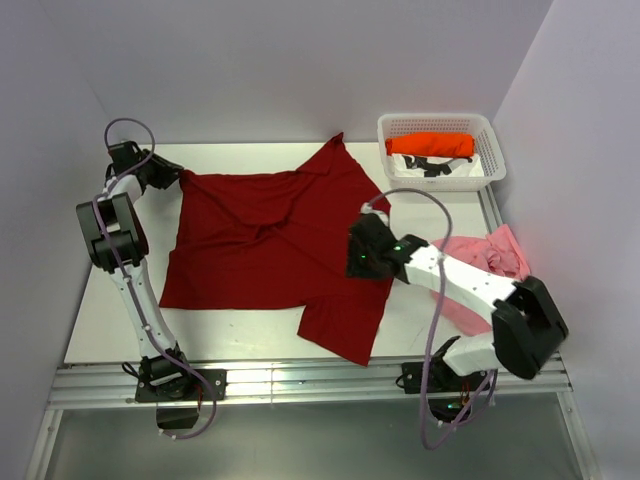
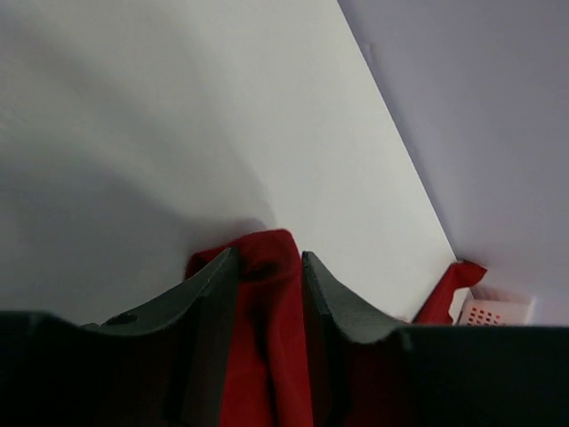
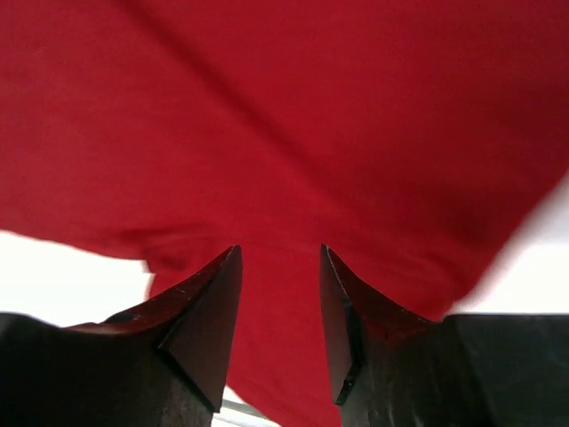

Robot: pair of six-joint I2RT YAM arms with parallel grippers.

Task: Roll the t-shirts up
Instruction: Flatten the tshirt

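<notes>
The dark red t-shirt (image 1: pixel 270 240) lies spread flat on the white table (image 1: pixel 250 155), one sleeve pointing to the far wall and one lower corner near the front edge. My left gripper (image 1: pixel 178 178) is at the shirt's far-left corner. In the left wrist view its jaws (image 2: pixel 269 258) stand apart, and a fold of the red cloth (image 2: pixel 267 356) lies loose between them. My right gripper (image 1: pixel 352 258) hovers over the shirt's right side. It is open (image 3: pixel 280 253) above the red cloth (image 3: pixel 293 116) and holds nothing. A pale pink t-shirt (image 1: pixel 480 265) lies crumpled at the right. A rolled orange t-shirt (image 1: pixel 432 145) is in the basket.
The white lattice basket (image 1: pixel 436 118) stands at the far right corner and also holds white and black items under the orange roll. Grey walls close in the table at the back and on both sides. A metal rail (image 1: pixel 300 380) runs along the near edge.
</notes>
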